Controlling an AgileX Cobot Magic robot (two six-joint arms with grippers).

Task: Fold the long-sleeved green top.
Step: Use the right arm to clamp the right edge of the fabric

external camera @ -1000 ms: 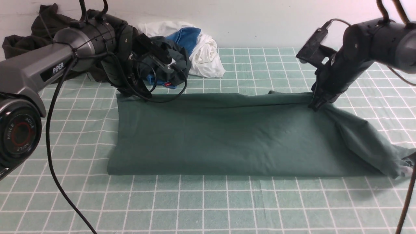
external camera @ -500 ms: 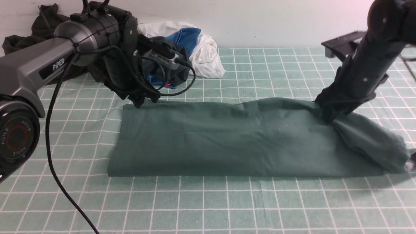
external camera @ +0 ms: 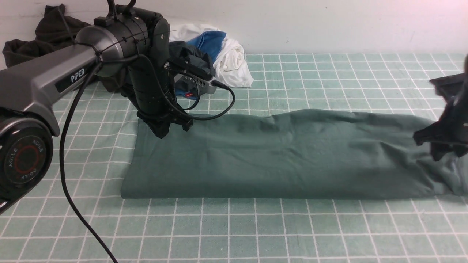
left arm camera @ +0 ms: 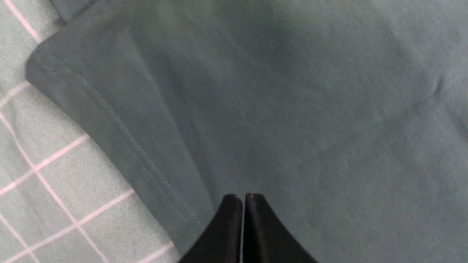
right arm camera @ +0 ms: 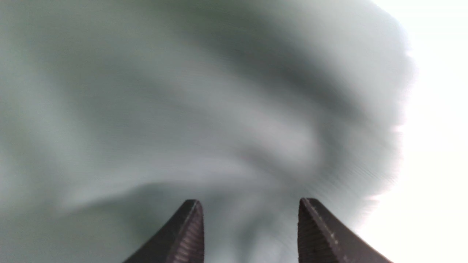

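blur smears probable green top (right arm camera: 146, 109) beyond parted right pincer (right arm camera: 248, 201).

- Left arm (external camera: 44, 78): grey link lettered "PIPER" in white, with a black wrist housing.
- Black cable (external camera: 60, 153) hanging off it.
- Round black joint cap (external camera: 22, 157): red ring, "AGILE" lettering.
- Left gripper (left arm camera: 244, 199): smooth black tapered fingers.
- Right gripper (right arm camera: 250, 204): dark, with ribbed pads.

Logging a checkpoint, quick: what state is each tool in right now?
Left tool: closed, nothing between its tips, over the green shirt.
Right tool: open, holding nothing.
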